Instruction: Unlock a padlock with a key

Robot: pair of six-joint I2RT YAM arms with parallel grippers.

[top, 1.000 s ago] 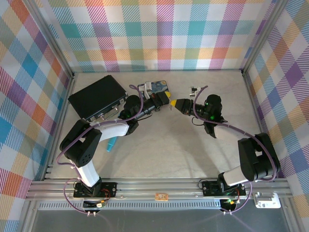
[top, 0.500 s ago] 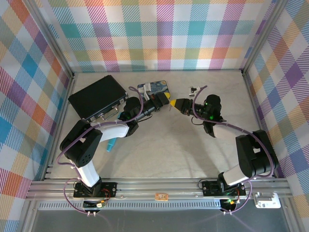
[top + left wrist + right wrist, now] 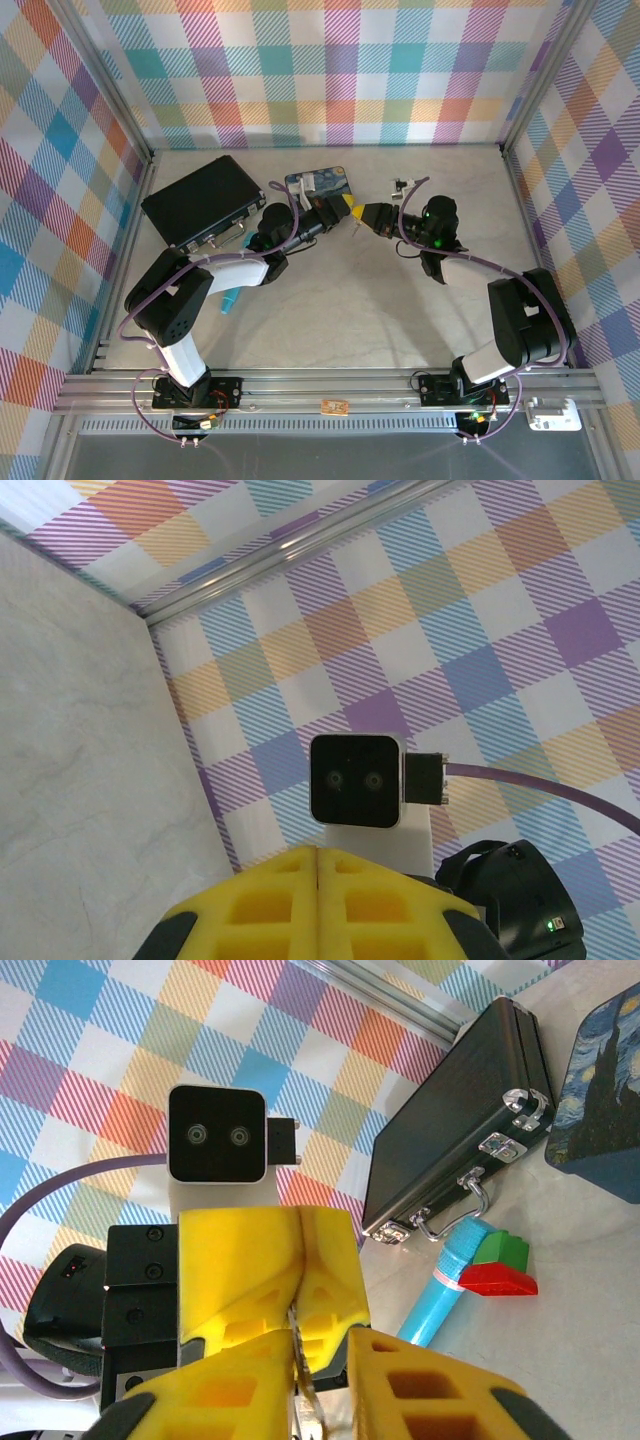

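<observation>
Case [image 3: 203,203]: far left on the table [image 3: 330,310].
Tin [image 3: 325,181]: just right of case.
Stick [image 3: 230,298]: in front of case.

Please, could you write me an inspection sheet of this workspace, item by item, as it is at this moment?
Surface: pale marbled tabletop, flat, no spill seen.
Job's things: thin silvery piece, probably the key, between the right jaws; padlock not clearly seen.
Clutter: black case, starry-night tin, turquoise stick, green block, red block.
Grippers: left gripper with jaws shut, facing the right gripper, tips close together.
Cables: purple left cable and purple right cable, hanging free.
Surroundings: plaid walls; aluminium rail at the near edge.
</observation>
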